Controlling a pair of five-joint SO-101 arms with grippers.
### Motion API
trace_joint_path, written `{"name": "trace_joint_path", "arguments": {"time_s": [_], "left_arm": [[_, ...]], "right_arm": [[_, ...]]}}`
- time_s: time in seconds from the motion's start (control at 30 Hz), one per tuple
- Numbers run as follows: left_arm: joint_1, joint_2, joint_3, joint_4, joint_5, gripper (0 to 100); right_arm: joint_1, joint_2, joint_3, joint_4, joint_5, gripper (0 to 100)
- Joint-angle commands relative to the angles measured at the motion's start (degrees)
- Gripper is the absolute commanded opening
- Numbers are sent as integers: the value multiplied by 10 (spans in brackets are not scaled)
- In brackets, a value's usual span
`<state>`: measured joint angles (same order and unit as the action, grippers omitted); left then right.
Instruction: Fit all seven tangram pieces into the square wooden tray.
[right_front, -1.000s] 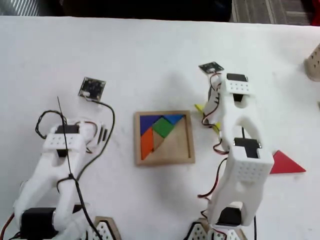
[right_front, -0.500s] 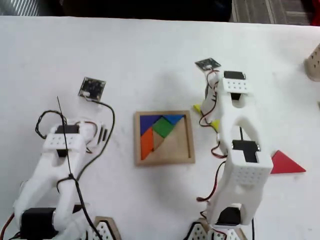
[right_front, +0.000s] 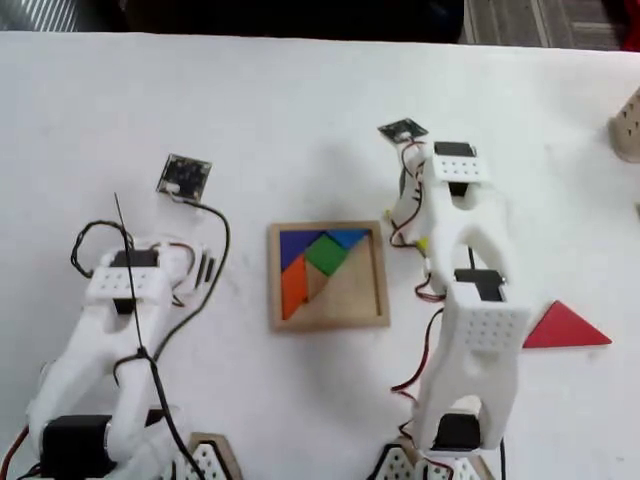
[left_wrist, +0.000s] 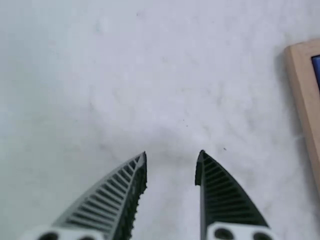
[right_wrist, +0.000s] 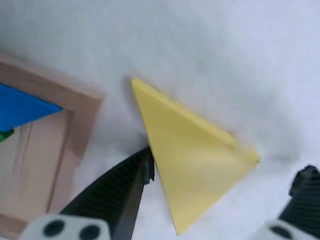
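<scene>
The square wooden tray (right_front: 328, 318) lies mid-table with blue, green and orange pieces in its far-left part. Its rim (right_wrist: 82, 117) and a blue piece (right_wrist: 20, 107) also show in the right wrist view. Just right of the tray lies a yellow triangle (right_wrist: 192, 160), and my right gripper (right_wrist: 226, 172) is open around it, one finger (right_wrist: 122, 187) touching its edge. From above, that arm covers the piece except a yellow sliver (right_front: 424, 243). A red triangle (right_front: 563, 328) lies farther right. My left gripper (left_wrist: 171, 157) is open over bare table left of the tray (left_wrist: 305, 100).
A small circuit board (right_front: 184, 175) with a black cable lies left of the tray, near the left arm (right_front: 125, 290). A wooden block (right_front: 627, 125) stands at the far right edge. Wooden stands (right_front: 215, 455) sit by the arm bases.
The right arm has shifted left and farther back over the yellow triangle, covering more of it and uncovering the red triangle. The left arm has not moved.
</scene>
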<state>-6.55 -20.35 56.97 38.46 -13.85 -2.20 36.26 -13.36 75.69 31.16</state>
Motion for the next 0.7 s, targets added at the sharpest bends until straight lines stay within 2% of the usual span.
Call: {"name": "trace_joint_path", "arguments": {"time_s": [0.0,0.1,0.27,0.47,0.67], "left_arm": [[5,-16,-3,-12,-6,173],[5,-16,-3,-12,-6,173],[5,-16,-3,-12,-6,173],[5,-16,-3,-12,-6,173],[5,-16,-3,-12,-6,173]], "right_arm": [[-19,22,-65,36,47,297],[-22,51,-109,62,69,241],[-13,79,-148,95,68,232],[-12,79,-152,91,40,170],[-4,79,-152,91,36,170]]}}
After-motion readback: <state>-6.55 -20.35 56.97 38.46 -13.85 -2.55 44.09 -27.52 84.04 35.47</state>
